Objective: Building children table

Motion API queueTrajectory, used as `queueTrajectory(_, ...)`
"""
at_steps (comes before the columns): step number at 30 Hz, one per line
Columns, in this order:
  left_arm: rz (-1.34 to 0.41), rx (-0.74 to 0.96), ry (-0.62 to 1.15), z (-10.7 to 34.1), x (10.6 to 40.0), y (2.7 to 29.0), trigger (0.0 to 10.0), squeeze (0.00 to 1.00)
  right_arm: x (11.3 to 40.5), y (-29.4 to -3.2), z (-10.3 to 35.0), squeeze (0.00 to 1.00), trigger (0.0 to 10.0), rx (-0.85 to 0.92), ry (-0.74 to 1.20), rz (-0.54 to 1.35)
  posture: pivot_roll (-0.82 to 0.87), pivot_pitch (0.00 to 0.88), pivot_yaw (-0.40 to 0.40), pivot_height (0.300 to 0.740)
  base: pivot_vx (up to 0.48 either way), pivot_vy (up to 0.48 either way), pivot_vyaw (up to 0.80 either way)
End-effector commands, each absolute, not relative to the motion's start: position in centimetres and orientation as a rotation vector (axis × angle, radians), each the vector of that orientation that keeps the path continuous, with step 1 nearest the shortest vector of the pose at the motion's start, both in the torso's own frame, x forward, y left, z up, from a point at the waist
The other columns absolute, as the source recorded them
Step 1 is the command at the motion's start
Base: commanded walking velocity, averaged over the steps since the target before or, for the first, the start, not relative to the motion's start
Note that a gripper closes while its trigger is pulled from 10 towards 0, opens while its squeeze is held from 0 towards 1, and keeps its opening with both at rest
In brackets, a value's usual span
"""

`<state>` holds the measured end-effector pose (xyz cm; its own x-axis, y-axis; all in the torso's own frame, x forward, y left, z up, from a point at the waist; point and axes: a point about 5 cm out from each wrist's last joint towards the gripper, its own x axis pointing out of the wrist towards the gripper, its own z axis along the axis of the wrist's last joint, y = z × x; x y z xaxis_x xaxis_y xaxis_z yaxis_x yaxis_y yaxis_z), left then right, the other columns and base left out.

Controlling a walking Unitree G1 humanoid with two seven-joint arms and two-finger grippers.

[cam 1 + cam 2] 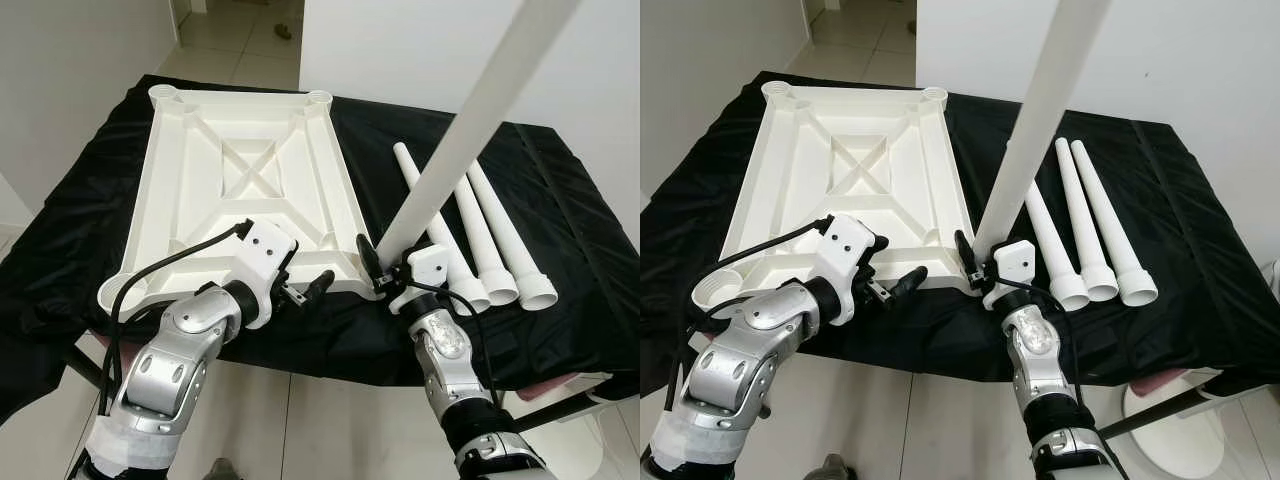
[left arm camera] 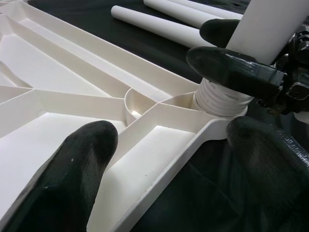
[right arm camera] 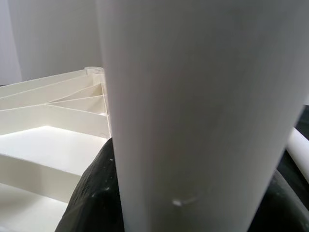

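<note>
A: Where does the leg stand now?

B: The right gripper [image 1: 378,268] is clenched around the table leg [image 1: 470,125] near its lower end. The ribbed end of the leg sits at the corner socket [image 2: 219,99] of the upturned tabletop [image 1: 235,190], directly under that gripper. The leg leans away from the robot and to its right; it is not upright.

A: And the other arm?

B: The left gripper [image 1: 305,290] hovers released, fingers [image 2: 72,169] spread, just beside the tabletop's near edge and close to the left of the right gripper. It holds nothing.

A: So how should the step be done well?

B: I judge the leg is only started in the socket, since the ribs show above the rim in the left wrist view. First bring the leg upright over the socket, so the threads do not cross. Then turn it while pressing down gently. The left gripper would do well to rest on the tabletop's edge beside it, to stop the slab sliding on the black cloth [image 1: 560,200] of the bench.

A: The spare legs?

B: Three legs [image 1: 500,240] lie on the cloth to the right of the working gripper, apart from it.
</note>
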<state>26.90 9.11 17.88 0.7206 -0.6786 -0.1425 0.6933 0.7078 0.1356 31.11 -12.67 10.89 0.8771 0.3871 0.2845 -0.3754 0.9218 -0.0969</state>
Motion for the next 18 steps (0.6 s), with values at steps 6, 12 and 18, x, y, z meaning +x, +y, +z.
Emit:
queueTrajectory(6,-0.748,0.19,0.101,17.6,26.8,9.1,10.0,0.0,30.4,-13.5,6.2,0.0,10.0,-0.013,-0.002,0.366,0.2,0.058,-0.03,0.74,0.0,0.0,0.0)
queueTrajectory(12,-0.746,0.191,0.101,17.7,26.8,9.1,10.0,0.0,31.4,-13.7,6.2,0.0,10.0,-0.061,0.074,0.371,0.2,0.062,-0.035,0.74,0.0,0.0,0.0)
queueTrajectory(18,-0.736,0.189,0.1,17.7,26.7,9.2,10.0,0.0,31.9,-13.8,6.3,0.0,10.0,-0.054,0.115,0.395,0.21,0.067,-0.039,0.74,0.0,0.0,0.0)
